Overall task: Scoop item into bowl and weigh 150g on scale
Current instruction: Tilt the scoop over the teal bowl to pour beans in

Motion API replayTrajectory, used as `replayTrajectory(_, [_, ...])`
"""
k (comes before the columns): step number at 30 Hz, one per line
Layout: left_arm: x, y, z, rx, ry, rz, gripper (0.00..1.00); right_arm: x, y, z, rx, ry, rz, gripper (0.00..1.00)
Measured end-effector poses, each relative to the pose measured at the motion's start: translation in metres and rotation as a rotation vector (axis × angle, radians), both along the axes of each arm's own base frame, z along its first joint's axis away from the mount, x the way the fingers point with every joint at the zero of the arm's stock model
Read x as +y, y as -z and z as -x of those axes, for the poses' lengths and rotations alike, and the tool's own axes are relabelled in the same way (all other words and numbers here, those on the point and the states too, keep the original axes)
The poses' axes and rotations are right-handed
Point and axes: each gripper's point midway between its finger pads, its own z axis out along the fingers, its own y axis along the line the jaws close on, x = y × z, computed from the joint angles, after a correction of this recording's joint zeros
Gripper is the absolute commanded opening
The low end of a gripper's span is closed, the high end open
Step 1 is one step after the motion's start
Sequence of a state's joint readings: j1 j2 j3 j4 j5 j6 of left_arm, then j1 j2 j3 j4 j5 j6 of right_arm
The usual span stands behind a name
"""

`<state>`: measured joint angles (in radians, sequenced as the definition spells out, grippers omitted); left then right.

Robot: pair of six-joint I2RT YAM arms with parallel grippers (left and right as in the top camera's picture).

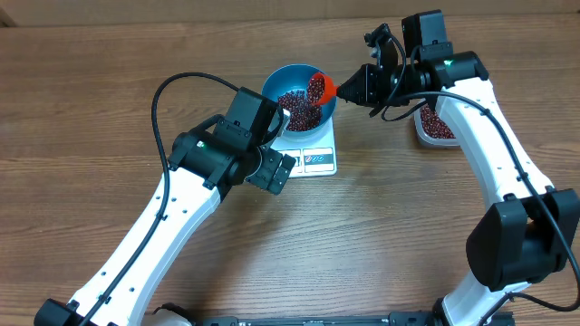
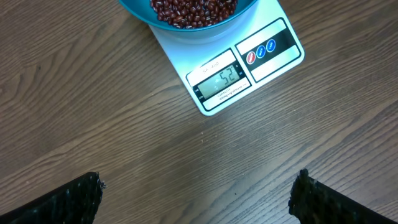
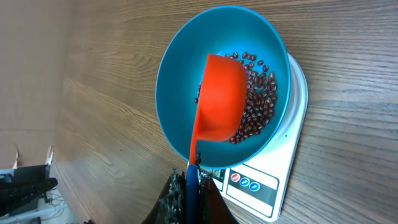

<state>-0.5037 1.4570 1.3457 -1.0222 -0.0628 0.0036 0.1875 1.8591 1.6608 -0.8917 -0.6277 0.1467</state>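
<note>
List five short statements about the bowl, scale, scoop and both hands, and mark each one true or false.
1. The round deep blue bowl stands on the flat white rectangular kitchen scale. True.
2. The right hand is shut on the handle of the orange plastic scoop, whose cup is over the bowl. True.
3. The bowl is empty. False: small dark red-brown beans lie in it.
4. The left hand grips the bowl's rim. False: it is open, holds nothing and is apart from the bowl.
5. The scale's display is blank. False: it shows digits.
</note>
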Motion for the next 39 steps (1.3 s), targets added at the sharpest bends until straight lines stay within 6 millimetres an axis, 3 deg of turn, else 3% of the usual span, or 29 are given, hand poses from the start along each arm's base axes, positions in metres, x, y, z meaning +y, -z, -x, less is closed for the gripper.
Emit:
replayTrajectory(16, [0.0,0.0,0.0,0.0,0.0,0.0,1.0,0.031,0.006,0.013,-0.012,-0.054,0.058,0.04])
replayTrajectory(39, [0.0,0.0,0.0,0.0,0.0,0.0,1.0,0.027,0.009,0.01,-0.019,-0.036,0.09,0.04])
